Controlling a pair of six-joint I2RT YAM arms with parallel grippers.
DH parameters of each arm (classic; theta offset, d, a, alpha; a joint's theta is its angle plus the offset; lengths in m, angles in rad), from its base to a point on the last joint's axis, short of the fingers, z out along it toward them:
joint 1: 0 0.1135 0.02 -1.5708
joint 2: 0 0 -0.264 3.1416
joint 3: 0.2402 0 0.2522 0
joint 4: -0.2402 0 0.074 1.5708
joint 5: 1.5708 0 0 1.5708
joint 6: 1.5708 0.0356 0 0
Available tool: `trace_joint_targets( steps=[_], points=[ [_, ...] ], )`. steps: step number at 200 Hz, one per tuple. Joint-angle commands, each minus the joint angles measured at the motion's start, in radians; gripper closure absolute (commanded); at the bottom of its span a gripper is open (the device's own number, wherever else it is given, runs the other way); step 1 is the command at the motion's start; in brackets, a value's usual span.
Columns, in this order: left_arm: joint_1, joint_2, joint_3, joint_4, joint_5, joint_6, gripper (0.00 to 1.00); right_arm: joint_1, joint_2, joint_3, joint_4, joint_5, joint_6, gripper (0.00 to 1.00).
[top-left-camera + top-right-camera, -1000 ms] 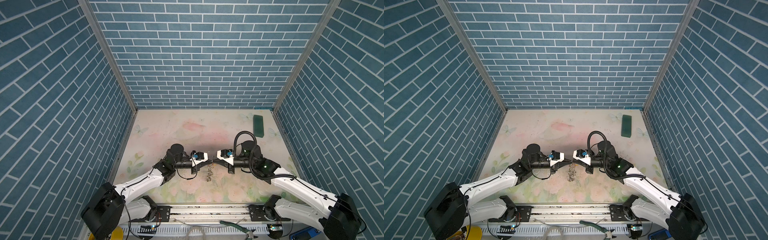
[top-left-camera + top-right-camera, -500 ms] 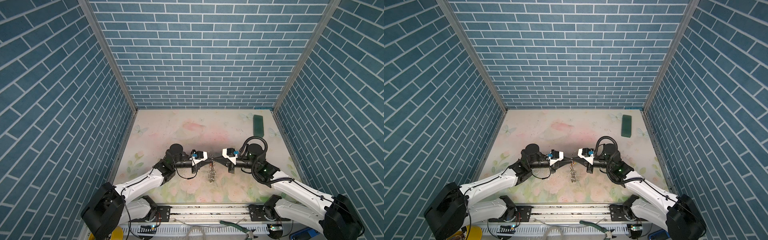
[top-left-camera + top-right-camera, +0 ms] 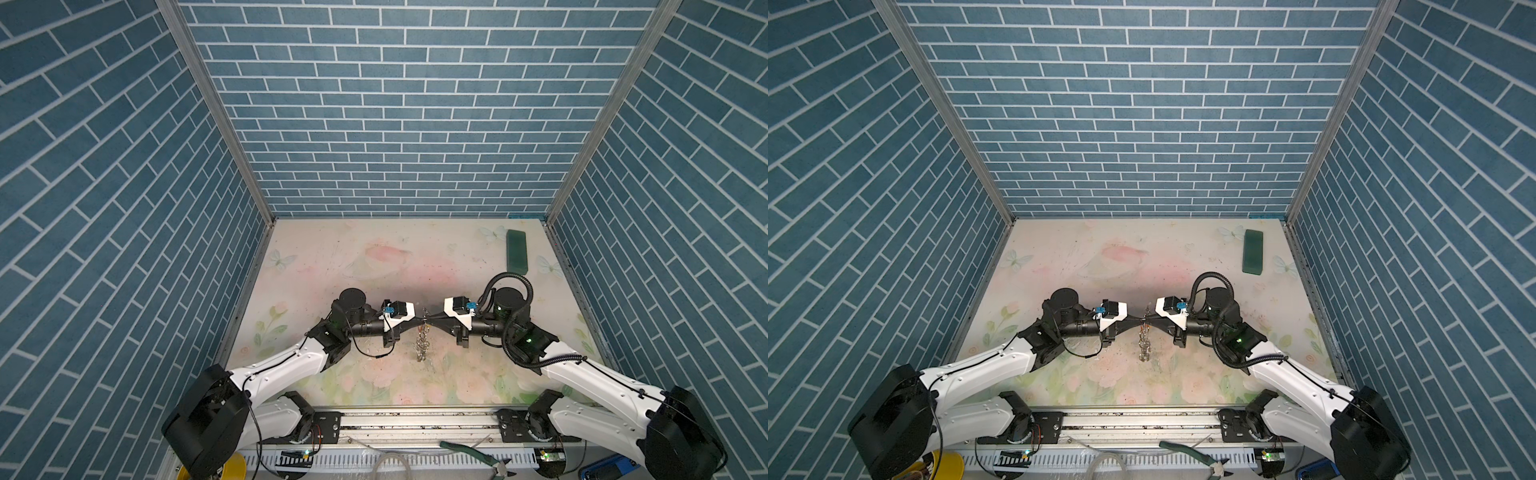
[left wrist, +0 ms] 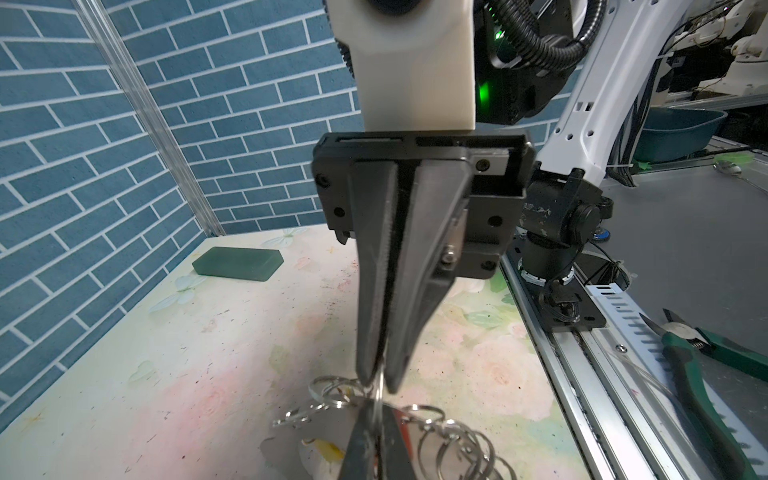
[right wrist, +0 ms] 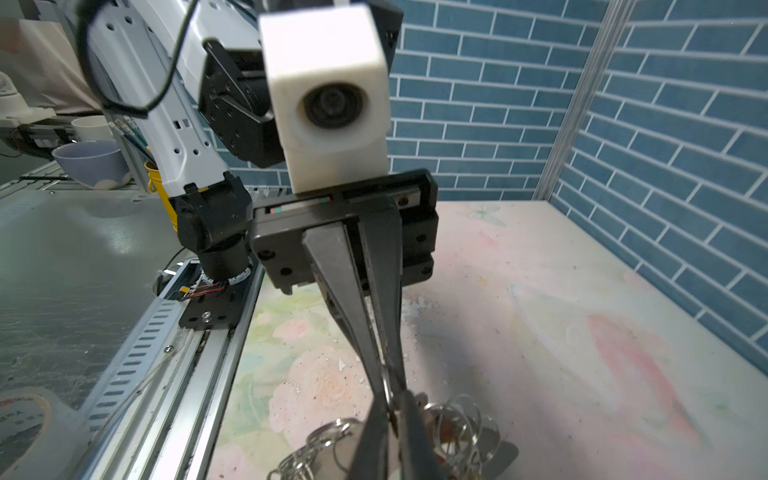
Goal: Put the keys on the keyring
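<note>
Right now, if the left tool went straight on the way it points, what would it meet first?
Most likely the right tool, tip to tip with the left tool; only a thin ring of the keyring lies between them.

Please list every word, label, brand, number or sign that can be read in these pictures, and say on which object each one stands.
Nothing in these pictures can be read as a text.
Too blurred to read: reddish print on the roll of tape, right wrist view.
Too scuffed to read: pale marks on the black arm joint, left wrist view.
</note>
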Motion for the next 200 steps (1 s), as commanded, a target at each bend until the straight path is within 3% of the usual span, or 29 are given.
trace_joint_targets(
  steps=[1, 29, 107, 200],
  points=[
    [0.000, -0.008, -0.002, -0.014, -0.001, 0.025, 1.00, -0.001, -0.033, 0.084, -0.185, 0.045, -0.074, 0.76],
    [0.000, -0.013, 0.006, -0.048, 0.010, 0.045, 1.00, 0.000, -0.045, 0.149, -0.343, 0.073, -0.131, 0.72],
    [0.000, -0.006, 0.025, -0.089, 0.042, 0.054, 1.00, 0.065, 0.017, 0.242, -0.454, 0.110, -0.192, 0.71],
    [0.000, -0.002, 0.030, -0.096, 0.063, 0.053, 1.00, 0.101, 0.067, 0.291, -0.522, 0.135, -0.231, 0.84]
  ],
)
